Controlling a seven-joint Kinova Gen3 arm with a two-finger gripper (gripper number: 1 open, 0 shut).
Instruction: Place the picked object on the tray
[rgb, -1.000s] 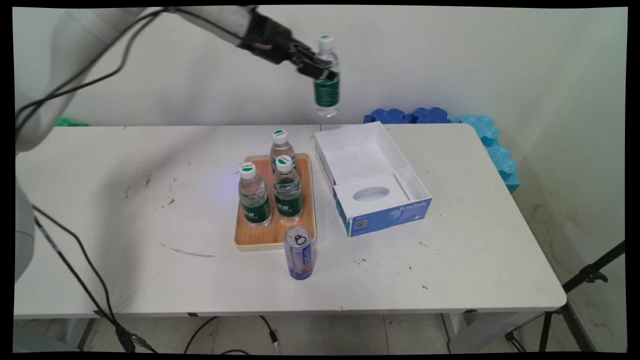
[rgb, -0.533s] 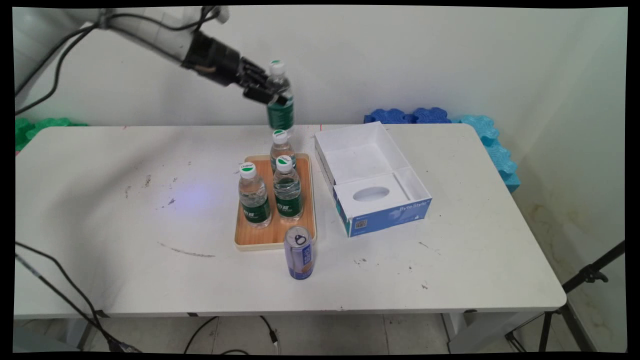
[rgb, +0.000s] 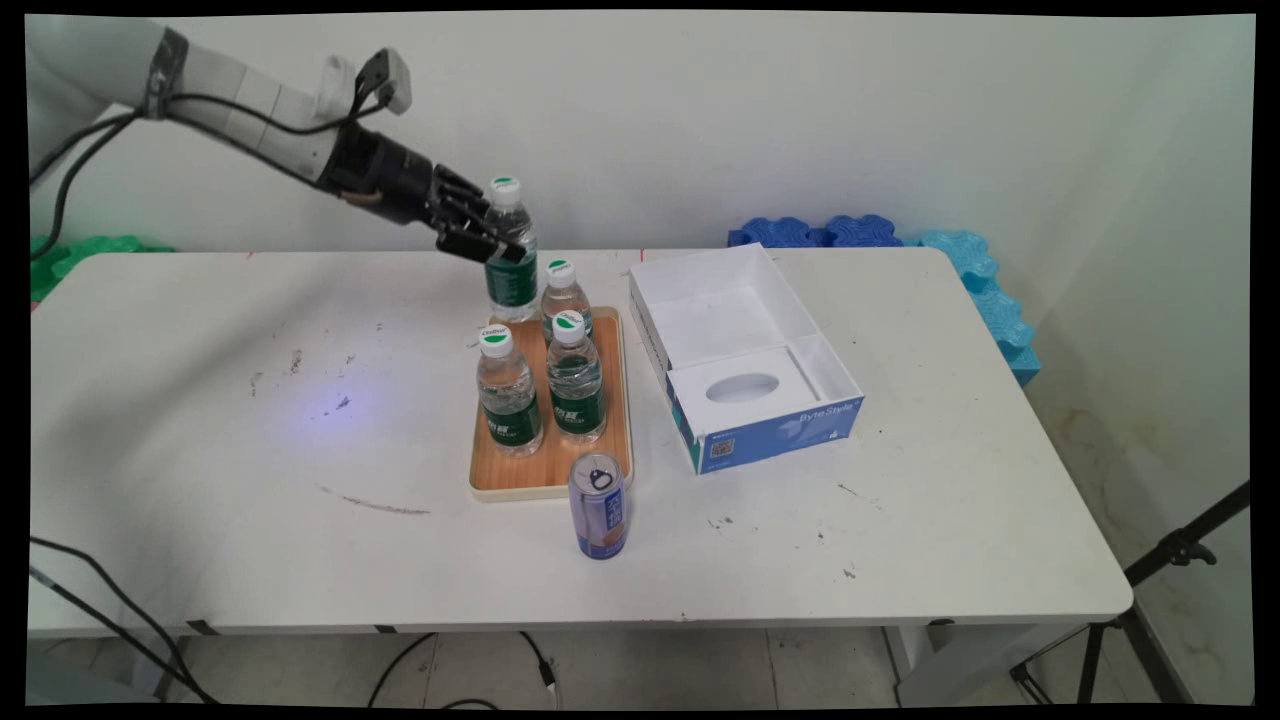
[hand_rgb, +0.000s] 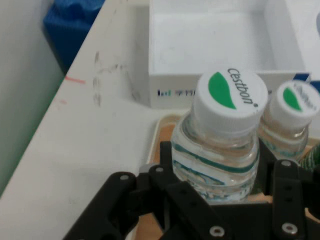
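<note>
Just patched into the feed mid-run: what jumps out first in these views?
The gripper holds a green-labelled water bottle by its shoulder, jaws shut on it, over the far left corner of the wooden tray. Three matching bottles stand on that tray, a purple can stands at its near edge, and an open tissue box lies to its right.

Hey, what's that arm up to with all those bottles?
The white arm's gripper has its jaws shut on a water bottle, holding it upright over the far left corner of a wooden tray. Three more bottles stand on the tray. A purple can stands on the table just in front of it, and an open tissue box lies to its right.
</note>
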